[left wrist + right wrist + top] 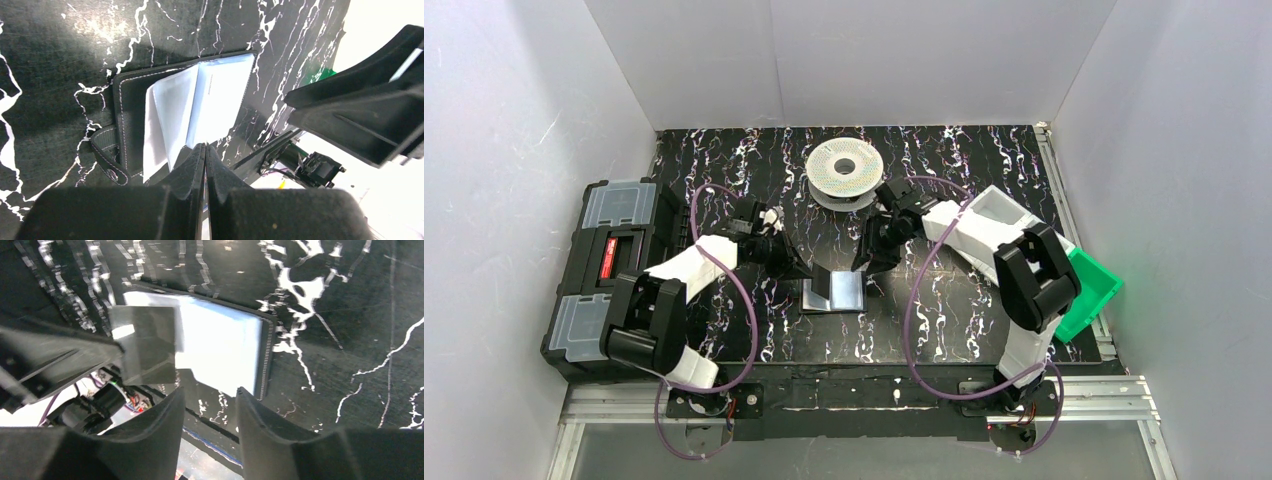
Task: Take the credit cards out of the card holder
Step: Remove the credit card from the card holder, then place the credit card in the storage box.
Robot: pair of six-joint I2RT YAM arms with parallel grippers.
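Observation:
The black card holder (834, 292) lies open on the marbled mat between my grippers, its pale bluish inside up; it also shows in the left wrist view (131, 100) and in the right wrist view (220, 350). Its little side tab (107, 160) sticks out at the left. My left gripper (205, 146) is shut, pinching the edge of a clear inner leaf (145, 345) that stands lifted off the holder. My right gripper (210, 395) is open and empty, hovering just off the holder's back right corner. No orange-tan or yellowish credit card shows; they are hidden.
A big black toolbox (614, 270) stands at the left edge of the mat. A white filament spool (844, 170) lies at the back centre. A green bin (1092, 290) sits at the right edge behind the right arm. White walls close in three sides.

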